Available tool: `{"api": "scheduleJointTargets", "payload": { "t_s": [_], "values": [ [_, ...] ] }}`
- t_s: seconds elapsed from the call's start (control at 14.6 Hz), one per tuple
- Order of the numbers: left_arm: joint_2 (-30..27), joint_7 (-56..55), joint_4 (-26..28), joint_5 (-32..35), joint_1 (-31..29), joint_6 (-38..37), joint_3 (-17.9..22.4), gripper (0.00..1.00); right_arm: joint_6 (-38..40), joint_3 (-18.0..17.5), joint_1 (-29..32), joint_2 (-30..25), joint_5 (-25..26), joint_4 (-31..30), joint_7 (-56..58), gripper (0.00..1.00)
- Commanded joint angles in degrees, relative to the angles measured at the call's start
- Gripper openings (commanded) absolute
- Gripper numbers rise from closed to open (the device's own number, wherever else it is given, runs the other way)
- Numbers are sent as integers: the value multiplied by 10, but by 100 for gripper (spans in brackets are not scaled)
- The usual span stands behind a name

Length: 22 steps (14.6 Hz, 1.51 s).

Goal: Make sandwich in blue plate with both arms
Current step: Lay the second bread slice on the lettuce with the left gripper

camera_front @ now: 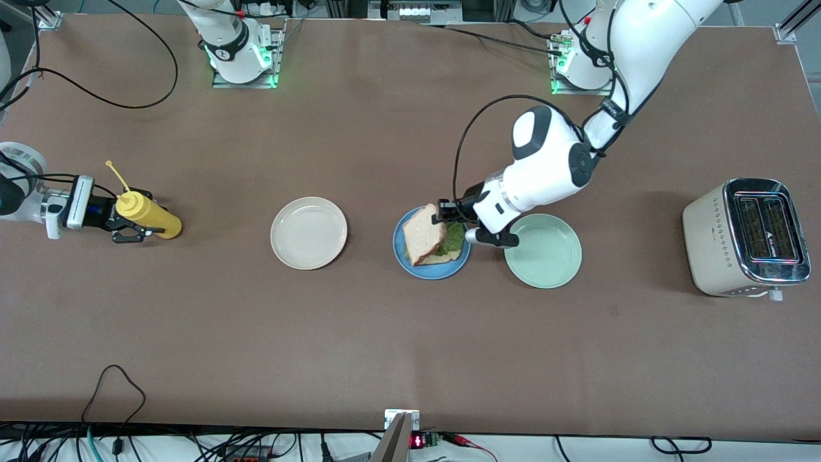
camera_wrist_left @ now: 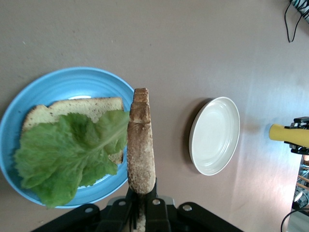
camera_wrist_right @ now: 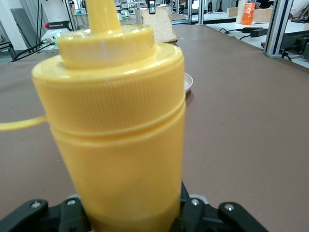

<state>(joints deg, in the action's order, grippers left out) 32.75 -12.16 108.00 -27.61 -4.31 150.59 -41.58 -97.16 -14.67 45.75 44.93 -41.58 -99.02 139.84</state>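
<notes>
Holding the top bread slice (camera_wrist_left: 141, 145) on edge with my left tool (camera_wrist_left: 143, 205), clamped tight, right over the blue plate (camera_front: 430, 267) where the bottom slice (camera_wrist_left: 72, 109) and lettuce (camera_wrist_left: 67, 154) sit. My right tool (camera_front: 131, 226), well off toward the right arm's end from that plate, grips the mustard bottle (camera_front: 149, 215). My worry: released this upright, the slice could tip off the lettuce onto the counter (camera_front: 410, 333).

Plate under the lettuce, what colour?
Medium blue: the blue plate under the lettuce. Left wrist view shows it best.
</notes>
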Motion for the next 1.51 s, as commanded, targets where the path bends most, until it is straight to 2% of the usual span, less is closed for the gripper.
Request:
{"api": "scheduleJointTargets", "payload": {
  "t_s": [0.0, 0.41, 0.55, 0.62, 0.82, 0.89, 1.03, 1.23, 1.44],
  "values": [
    [21, 35, -6, -9, -4, 3, -3, 2, 16, -12, 24, 12, -24, 14, -10, 100],
    [31, 56, 1, -10, -5, 0, -3, 3, 18, -10, 30, 10, -25, 25, -14, 100],
    [32, 56, 2, -10, -10, -2, -3, 9, 18, -9, 43, 2, -11, 37, -33, 100],
    [33, 56, 2, -10, -12, -8, -3, 20, 16, -9, 49, -8, -2, 38, -42, 100],
    [42, 56, 2, -11, -22, -21, -2, 77, 20, -12, 51, -26, 8, 42, -59, 100],
    [44, 56, 2, -11, -25, -21, -1, 89, 21, -12, 51, -37, 9, 43, -60, 100],
    [52, 57, 1, -10, -34, -21, 0, 100, 25, -19, 51, -59, 11, 53, -69, 100],
    [67, 88, 1, -11, -44, -21, 5, 100, 34, -29, 45, -105, 46, 80, -168, 100],
    [66, 121, -1, -10, -86, -32, 3, 100, 36, -29, 23, -172, 94, 107, -240, 100]
  ]
}}
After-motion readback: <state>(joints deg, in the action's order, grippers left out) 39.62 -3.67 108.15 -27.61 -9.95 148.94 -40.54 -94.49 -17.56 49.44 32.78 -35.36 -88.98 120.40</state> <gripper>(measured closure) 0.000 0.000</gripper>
